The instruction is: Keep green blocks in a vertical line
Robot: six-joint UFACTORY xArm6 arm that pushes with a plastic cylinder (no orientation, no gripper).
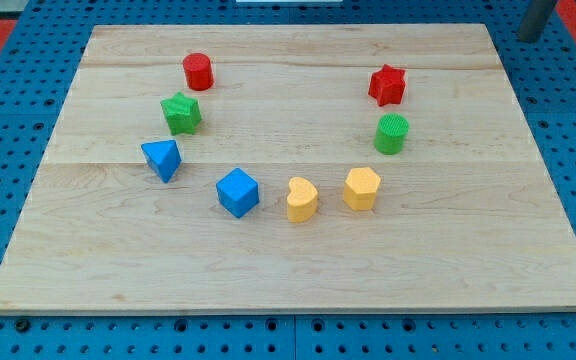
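A green star block (181, 113) lies at the board's left, below a red cylinder (198, 71). A green cylinder (391, 133) lies at the right, below a red star block (388, 85). The two green blocks are far apart, nearly level with each other. My tip (531, 37) shows at the view's top right corner, just beyond the board's far right corner and away from all blocks.
A blue triangular block (162, 159) and a blue cube (238, 192) lie at the lower left. A yellow heart-like block (302, 199) and a yellow hexagonal block (362, 188) lie at the lower middle. The wooden board (288, 270) rests on a blue pegboard.
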